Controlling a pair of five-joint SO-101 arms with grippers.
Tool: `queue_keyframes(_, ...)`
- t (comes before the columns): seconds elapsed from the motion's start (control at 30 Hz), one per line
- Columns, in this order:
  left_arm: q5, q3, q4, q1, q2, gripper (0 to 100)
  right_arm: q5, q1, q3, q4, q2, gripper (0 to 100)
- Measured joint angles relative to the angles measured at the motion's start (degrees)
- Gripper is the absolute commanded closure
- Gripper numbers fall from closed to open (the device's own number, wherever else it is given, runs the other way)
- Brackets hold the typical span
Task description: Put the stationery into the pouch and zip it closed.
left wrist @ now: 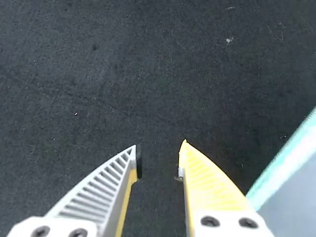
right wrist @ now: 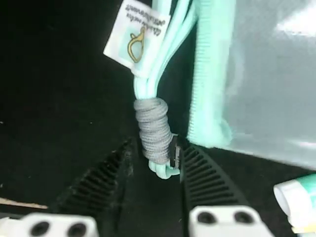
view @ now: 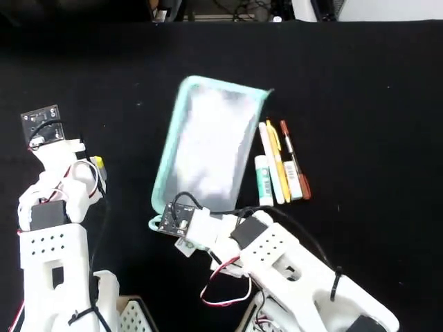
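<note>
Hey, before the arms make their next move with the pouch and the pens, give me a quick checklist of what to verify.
1. Pens and glue stick inside the pouch: not ok, they lie on the table beside it.
2. Right gripper at the pouch's cord: ok.
3. Firm hold on the cord: cannot tell.
4. Left gripper free: ok, open over bare table.
5. Zip open for loading: cannot tell.
</note>
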Motion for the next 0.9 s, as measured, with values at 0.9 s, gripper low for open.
queue_keyframes(0.9, 0.0, 3.1, -5.3, 0.0, 0.0, 84, -2.6, 12.7, 1.1, -8.4, -1.7, 98.6)
